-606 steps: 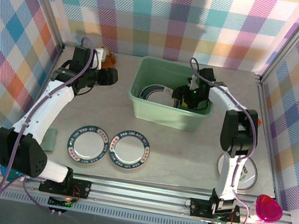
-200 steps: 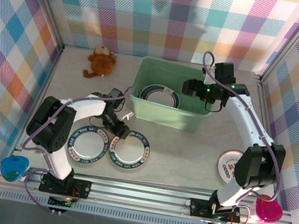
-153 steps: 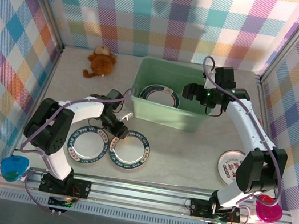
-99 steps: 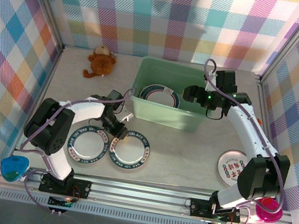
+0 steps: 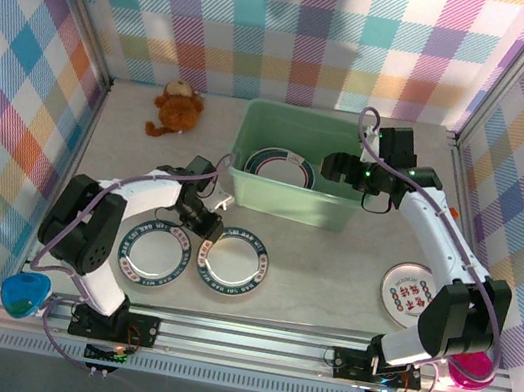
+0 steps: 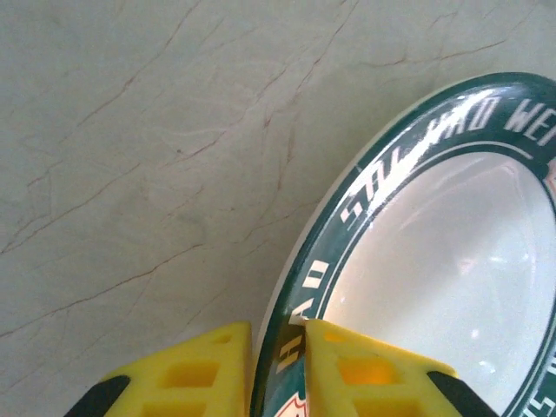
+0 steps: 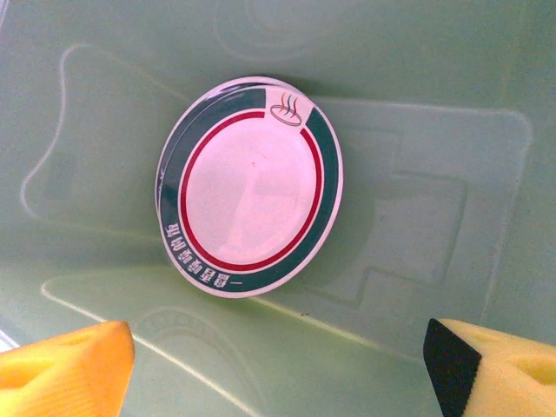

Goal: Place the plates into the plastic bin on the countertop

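Note:
A pale mint plastic bin (image 5: 287,198) stands at the back of the grey countertop (image 5: 330,269). One teal-and-red banded plate (image 5: 280,166) (image 7: 249,187) lies inside it. My right gripper (image 5: 334,165) (image 7: 278,356) hovers open over the bin floor (image 7: 417,226), holding nothing. Two dark-rimmed plates lie at the front left. My left gripper (image 5: 208,223) (image 6: 278,334) is shut on the rim of the right one (image 5: 233,264) (image 6: 434,261), one yellow finger on each side. The other (image 5: 153,251) lies beside it. A red-dotted plate (image 5: 414,296) lies by the right arm.
A brown monkey toy (image 5: 176,108) lies at the back left. A blue object (image 5: 25,291) sits at the front left rail and a pink one (image 5: 470,370) at the front right. Aluminium rails and plaid walls frame the counter.
My left arm came from the back-left corner down to the front plates and took hold of one rim; that plate has slid slightly right. My right gripper drew back rightwards above the bin.

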